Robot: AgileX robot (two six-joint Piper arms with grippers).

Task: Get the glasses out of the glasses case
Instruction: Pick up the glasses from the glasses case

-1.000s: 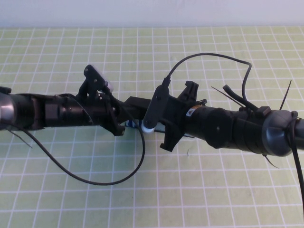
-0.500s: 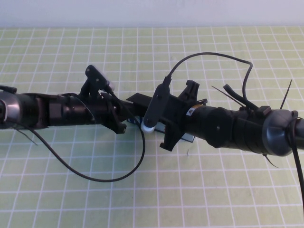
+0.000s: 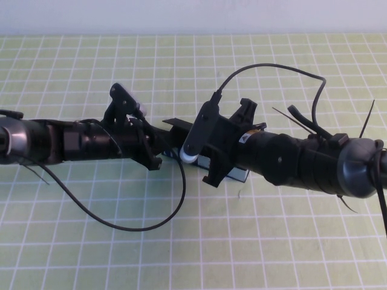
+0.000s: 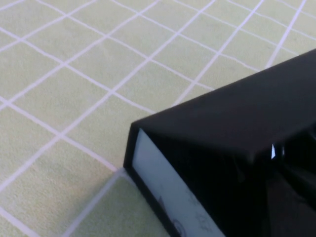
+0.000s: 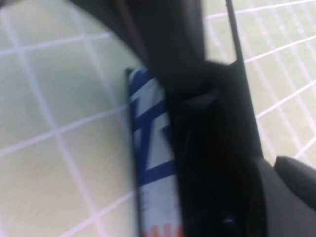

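The glasses case [image 3: 240, 175] lies at mid-table, mostly covered by both arms. Its black lid [image 3: 176, 124] juts out between them, and a strip of white side shows under the right arm. My left gripper [image 3: 163, 145] reaches in from the left and sits against the case's end. The lower right of the left wrist view is filled by the case [image 4: 222, 123], black on top with a pale side. My right gripper [image 3: 193, 152] is shut at the case, under its wrist camera. The right wrist view shows the case's white side [image 5: 153, 163] with blue and orange print. The glasses are hidden.
A green mat with a white grid [image 3: 272, 241] covers the table. A black cable [image 3: 121, 226] loops from the left arm over the near side. Another cable [image 3: 272, 69] arches over the right arm.
The left arm has slid a little to the right, toward the case. The right arm has risen slightly, so more of the case's white side shows beneath it.
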